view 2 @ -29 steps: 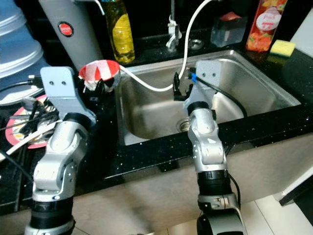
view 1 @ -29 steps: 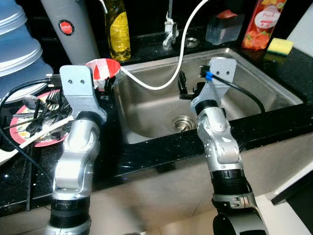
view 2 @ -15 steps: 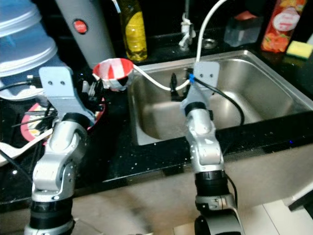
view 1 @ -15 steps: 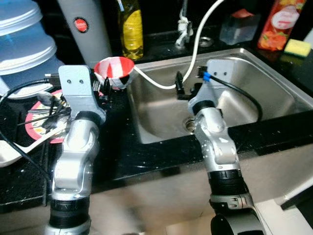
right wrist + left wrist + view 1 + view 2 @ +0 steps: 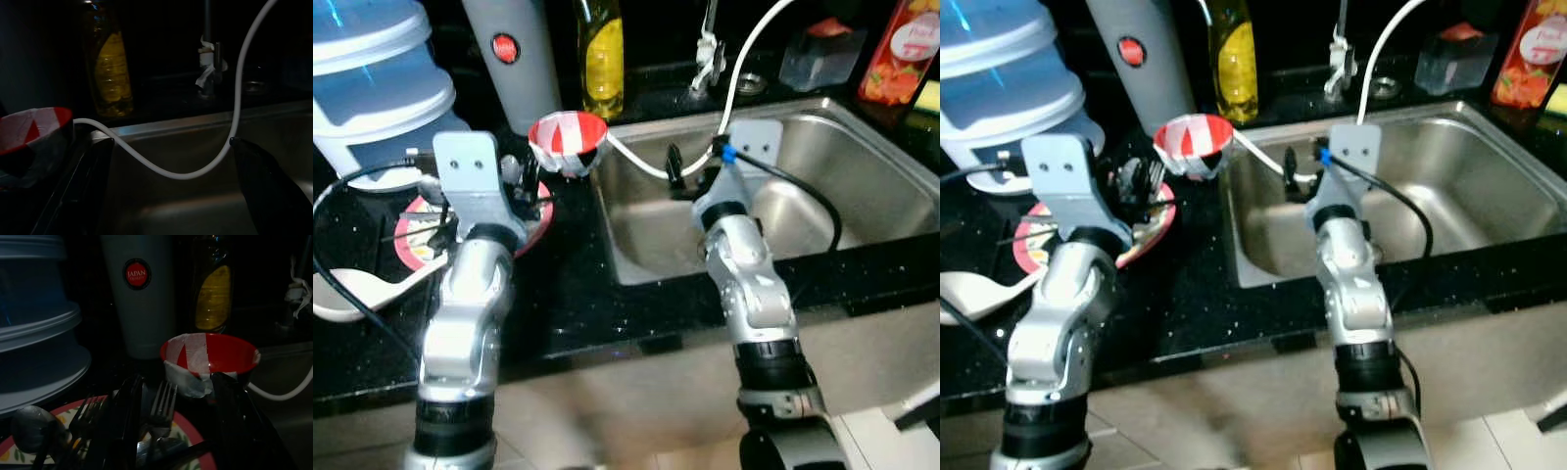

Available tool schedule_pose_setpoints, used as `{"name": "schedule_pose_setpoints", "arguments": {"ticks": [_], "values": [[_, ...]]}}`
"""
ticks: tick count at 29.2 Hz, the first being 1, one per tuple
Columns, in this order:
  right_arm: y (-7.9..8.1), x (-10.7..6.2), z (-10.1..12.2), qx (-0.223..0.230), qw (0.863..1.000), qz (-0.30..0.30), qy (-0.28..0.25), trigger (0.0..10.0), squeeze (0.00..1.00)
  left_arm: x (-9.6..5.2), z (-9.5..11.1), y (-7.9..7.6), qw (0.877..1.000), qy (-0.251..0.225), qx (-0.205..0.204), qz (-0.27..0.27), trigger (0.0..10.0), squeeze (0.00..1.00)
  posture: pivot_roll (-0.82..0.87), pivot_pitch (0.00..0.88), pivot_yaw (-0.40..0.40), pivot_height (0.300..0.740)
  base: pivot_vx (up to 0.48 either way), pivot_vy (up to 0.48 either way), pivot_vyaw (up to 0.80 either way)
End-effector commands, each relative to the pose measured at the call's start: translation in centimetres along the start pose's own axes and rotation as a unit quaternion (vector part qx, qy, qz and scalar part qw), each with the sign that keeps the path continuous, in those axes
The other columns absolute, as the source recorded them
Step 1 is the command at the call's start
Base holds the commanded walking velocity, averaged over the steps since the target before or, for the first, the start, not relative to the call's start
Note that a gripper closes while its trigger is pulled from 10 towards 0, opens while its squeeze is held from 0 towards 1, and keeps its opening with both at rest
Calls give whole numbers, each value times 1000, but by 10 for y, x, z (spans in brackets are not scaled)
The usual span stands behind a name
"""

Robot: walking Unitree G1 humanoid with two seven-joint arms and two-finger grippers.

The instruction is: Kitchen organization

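You have the left gripper (image 5: 176, 426) low over the pink-rimmed plate (image 5: 411, 220), which lies on the black counter (image 5: 568, 294) to the left of the sink (image 5: 862, 186). Its two black fingers (image 5: 124, 421) are spread apart, and one fork (image 5: 161, 404) on the plate shows between them; they pinch nothing. A spoon (image 5: 29, 428) rests on the plate's left part. Just behind the plate, at the counter's edge next to the sink's left rear corner, stands the red and white bowl (image 5: 568, 142). Behind the bowl you see a grey cylinder with a red label (image 5: 509, 59) and a bottle of yellow liquid (image 5: 603, 49). A stack of blue tubs (image 5: 382, 78) stands at the counter's left rear, and a white ladle (image 5: 352, 294) lies near the counter's front left.

Your right gripper (image 5: 171, 196) hangs over the left half of the sink, its fingers also spread wide and holding nothing. A white hose (image 5: 195, 171) curves between them, from the bowl's side up toward the tap (image 5: 709, 49).
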State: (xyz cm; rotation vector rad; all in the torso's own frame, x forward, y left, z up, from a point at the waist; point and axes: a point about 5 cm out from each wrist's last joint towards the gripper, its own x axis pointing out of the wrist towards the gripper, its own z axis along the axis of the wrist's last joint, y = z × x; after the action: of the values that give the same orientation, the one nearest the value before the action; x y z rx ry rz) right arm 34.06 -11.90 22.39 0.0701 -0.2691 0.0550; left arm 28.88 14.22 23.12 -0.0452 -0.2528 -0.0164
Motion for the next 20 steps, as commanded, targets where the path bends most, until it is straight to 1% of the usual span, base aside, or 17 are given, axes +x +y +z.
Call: {"name": "schedule_pose_setpoints", "arguments": {"ticks": [1,13,20], "values": [[7,0,-2,5,1000,11,7,10000,0,-2,-1,4,1000,3,2,9,10000,0,72,0,65,740,0,259,0],[7,0,-2,5,1000,11,7,10000,0,-1,-2,4,1000,4,3,9,10000,0,73,0,66,740,0,258,0],[8,0,-2,6,1000,11,6,10000,0,-1,-1,5,1000,1,11,10,10000,0,74,0,65,740,0,0,0]]}}
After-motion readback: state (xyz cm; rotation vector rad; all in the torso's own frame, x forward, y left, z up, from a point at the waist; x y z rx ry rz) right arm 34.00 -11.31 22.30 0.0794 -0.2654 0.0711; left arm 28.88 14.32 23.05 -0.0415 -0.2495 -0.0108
